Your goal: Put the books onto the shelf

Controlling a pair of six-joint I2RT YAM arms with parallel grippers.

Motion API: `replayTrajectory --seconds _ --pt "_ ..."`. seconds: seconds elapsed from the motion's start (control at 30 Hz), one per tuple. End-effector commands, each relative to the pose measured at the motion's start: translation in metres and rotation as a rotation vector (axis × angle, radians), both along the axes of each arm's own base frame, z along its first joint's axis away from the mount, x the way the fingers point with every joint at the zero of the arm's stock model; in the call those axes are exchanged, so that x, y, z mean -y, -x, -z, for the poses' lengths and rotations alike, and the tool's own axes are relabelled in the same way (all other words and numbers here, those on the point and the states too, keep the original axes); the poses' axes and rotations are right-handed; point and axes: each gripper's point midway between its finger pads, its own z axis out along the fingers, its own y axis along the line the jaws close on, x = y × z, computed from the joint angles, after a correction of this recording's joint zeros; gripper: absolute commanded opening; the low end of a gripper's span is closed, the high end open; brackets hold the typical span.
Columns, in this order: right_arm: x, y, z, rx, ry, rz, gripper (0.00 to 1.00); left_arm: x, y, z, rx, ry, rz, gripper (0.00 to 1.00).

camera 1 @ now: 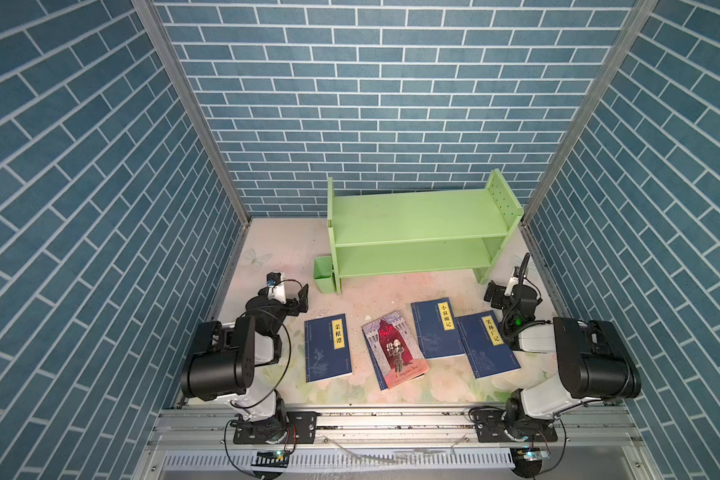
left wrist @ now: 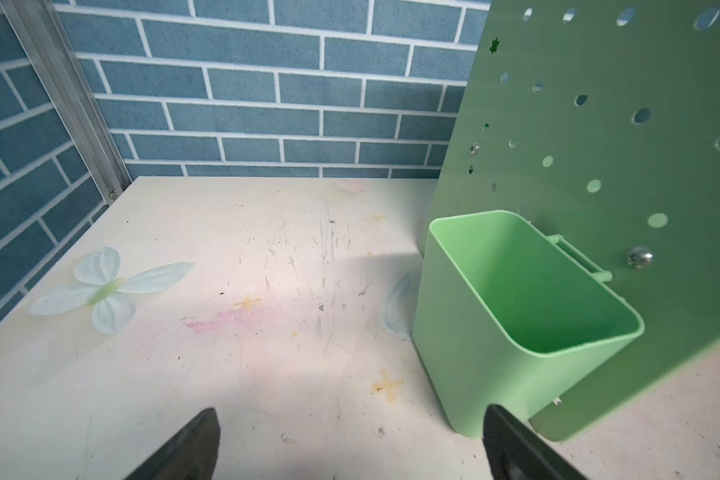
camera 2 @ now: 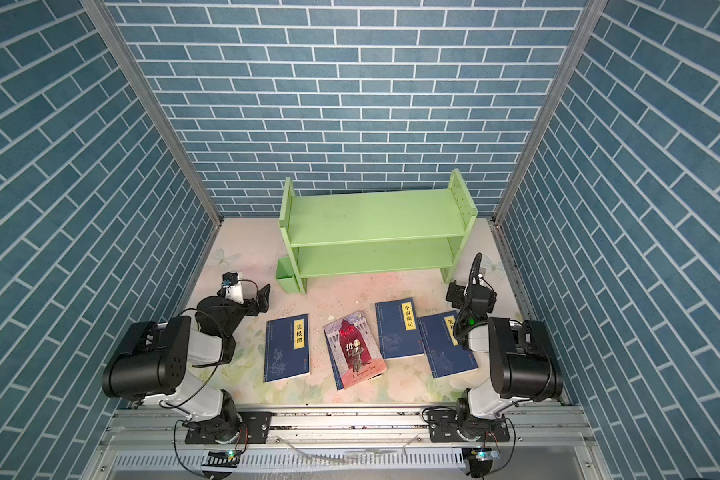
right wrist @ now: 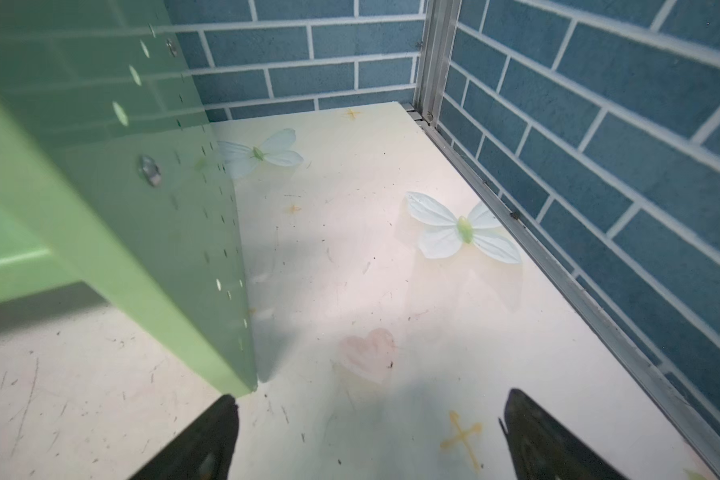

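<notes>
Five books lie flat on the near half of the bench (camera 1: pixel 375 291). None is on the shelf (camera 1: pixel 416 216) yet, and both tiers are bare.

Left to right:
- **left blue book** (camera 1: pixel 328 348): lies alone.
- **red-and-grey book** (camera 1: pixel 395 350): skewed. A blue strip runs along its left edge; that is another book underneath.
- **middle blue book** (camera 1: pixel 436 328): just right of the red-and-grey one.
- **right blue book** (camera 1: pixel 487 345): its left edge meets the middle one and seems to lap over it.

The shelf stands far centre with its open front facing the arms. A green cup (camera 1: pixel 323 274) hangs on its left side panel.

The left hand (camera 1: pixel 302 300) is just near of the cup, jaws wide and holding nothing. Its wrist view shows the fingertips (left wrist: pixel 200 440) spread over bare bench. The right hand (camera 1: pixel 491 293) is by the shelf's right leg, also wide and empty, with its fingertips (right wrist: pixel 208 440) apart.

Handling, as a judgement: these are thin paperbacks, so light, floppy and probably slick-covered. Lying flat, they offer no edge to pinch from above, so a corner likely has to be levered or slid up first. The spine side looks the stiffest place to grip. Holding the open edge would probably let the book sag and fan. The lapped edge of the right blue book may offer a raised lip to start from, but lifting it could drag the middle one.
</notes>
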Motion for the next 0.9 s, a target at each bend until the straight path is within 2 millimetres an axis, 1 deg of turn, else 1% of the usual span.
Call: replayTrajectory --seconds 0.0,0.47,0.6,0.87 --pt "-0.0051 -0.0047 -0.0056 0.010 0.032 -0.039 0.99 0.0026 -0.0039 -0.0095 0.029 -0.014 0.013 1.00" --pt "-0.0056 -0.0049 -0.0067 0.013 0.034 -0.043 0.99 0.0024 -0.0039 -0.0093 0.028 -0.014 0.013 1.00" --pt "-0.0108 -0.0056 -0.0063 0.011 0.034 -0.074 0.99 0.0026 -0.0038 -0.0091 0.028 -0.014 0.013 1.00" --pt "-0.0112 -0.0057 -0.0060 0.009 0.033 -0.076 0.99 0.0027 -0.0041 -0.0093 0.028 -0.014 0.013 1.00"
